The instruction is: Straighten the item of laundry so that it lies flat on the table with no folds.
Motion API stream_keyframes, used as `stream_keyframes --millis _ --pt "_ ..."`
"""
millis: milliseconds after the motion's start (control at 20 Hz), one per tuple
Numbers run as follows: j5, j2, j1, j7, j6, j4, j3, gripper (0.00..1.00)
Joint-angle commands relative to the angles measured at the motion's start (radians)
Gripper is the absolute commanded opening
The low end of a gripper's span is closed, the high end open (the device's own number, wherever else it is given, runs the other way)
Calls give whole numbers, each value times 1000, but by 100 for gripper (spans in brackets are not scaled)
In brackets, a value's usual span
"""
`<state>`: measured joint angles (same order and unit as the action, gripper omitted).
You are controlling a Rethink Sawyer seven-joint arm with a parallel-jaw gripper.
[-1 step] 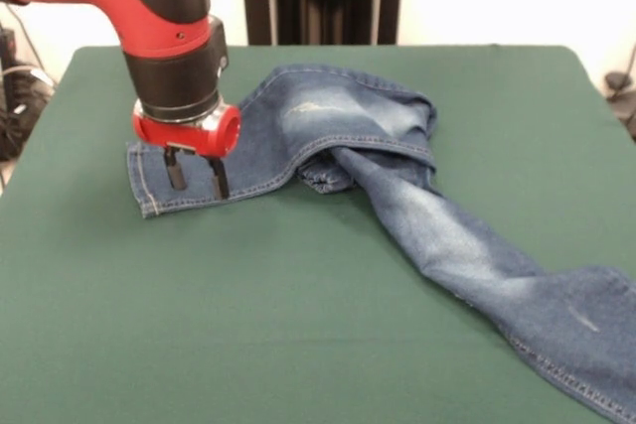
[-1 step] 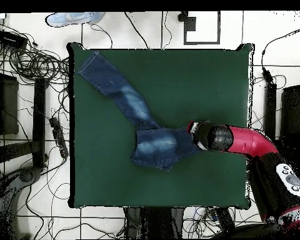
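Denim jeans (image 1: pixel 397 176) lie bunched mid-frame on green table (image 1: pixel 298 345), one faded leg stretching lower right; gripper (image 1: pixel 197 178) jaws parted, empty, over left hem.

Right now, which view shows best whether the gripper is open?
The front view: the gripper shows two black fingers spread apart above the jeans hem. In the overhead view the red arm hides them.
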<state>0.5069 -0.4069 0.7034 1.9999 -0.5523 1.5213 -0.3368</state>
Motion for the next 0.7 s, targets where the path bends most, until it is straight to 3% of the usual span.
stream_keyframes --millis 50,150,200,700 --pt "91 245 -8 -128 143 -134 -85 100" --pt "102 244 -8 -116 165 -130 -85 100" --pt "109 242 -7 -110 171 -130 -87 0" --pt "120 228 -7 -140 137 -127 -98 0"
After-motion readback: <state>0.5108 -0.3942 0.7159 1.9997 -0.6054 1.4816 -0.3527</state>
